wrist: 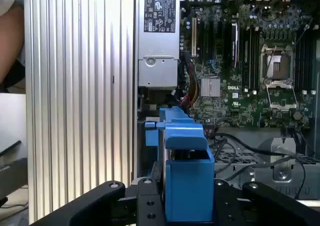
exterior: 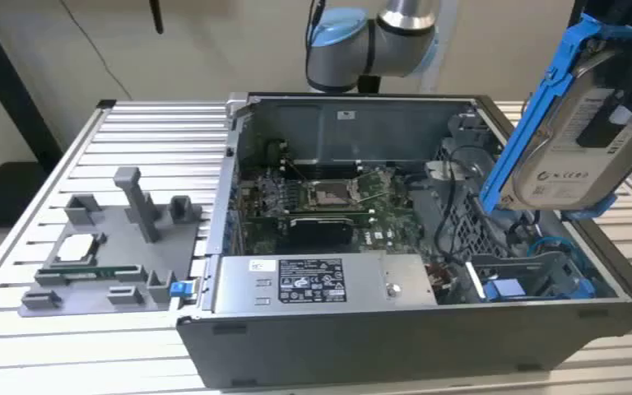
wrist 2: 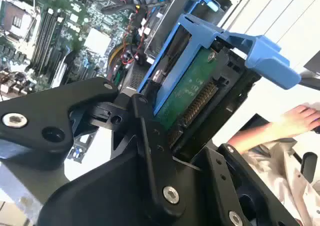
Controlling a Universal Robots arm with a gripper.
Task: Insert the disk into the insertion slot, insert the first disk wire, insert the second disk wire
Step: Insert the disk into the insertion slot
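Blue-framed disk (exterior: 571, 156) is hanging clamped in your gripper (wrist 2: 186, 132), tilted, with the insertion slot (exterior: 530, 276) lying below it; squaring it to that bay looks advisable.

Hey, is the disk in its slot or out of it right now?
Out. The disk hangs tilted in the tool, above the open case and clear of the insertion slot below it.
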